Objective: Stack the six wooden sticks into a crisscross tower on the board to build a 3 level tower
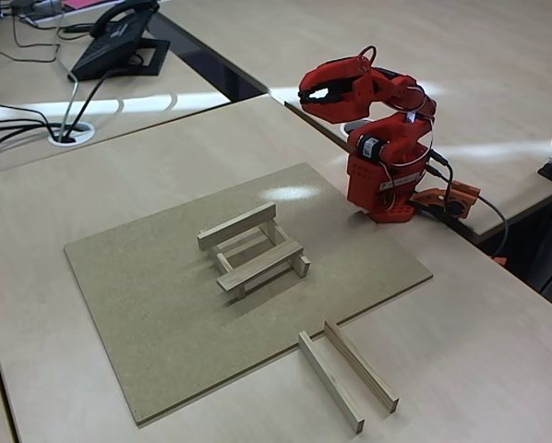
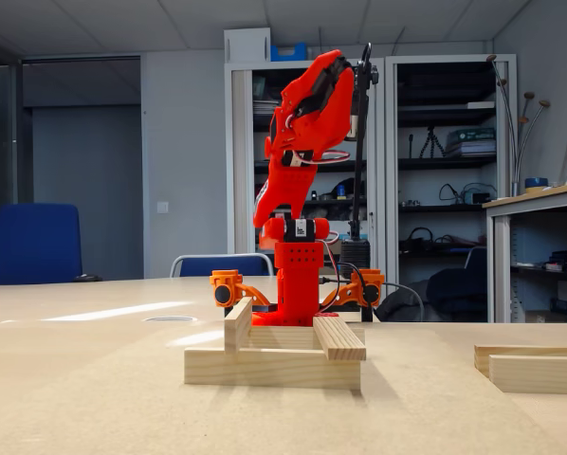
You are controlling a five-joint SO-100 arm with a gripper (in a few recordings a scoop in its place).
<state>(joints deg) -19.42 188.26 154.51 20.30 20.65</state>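
Observation:
Four wooden sticks form a two-level crisscross tower (image 1: 254, 251) near the middle of the tan board (image 1: 147, 305); the two upper sticks lie across the two lower ones. The tower (image 2: 274, 355) stands in front of the arm's base in the low fixed view. Two more sticks (image 1: 347, 374) lie side by side on the desk just off the board's near right edge, and these loose sticks (image 2: 530, 365) also sit at the right in the low fixed view. The red arm is folded up behind the board, well away from the sticks. Its gripper (image 1: 309, 93) (image 2: 343, 74) looks shut and holds nothing.
The arm's base (image 1: 382, 189) is clamped at the desk's far edge with cables trailing right. A black desk phone (image 1: 119, 41) and cables lie on the far left desk. Shelving units (image 2: 445, 180) and a blue chair (image 2: 27, 242) stand in the background.

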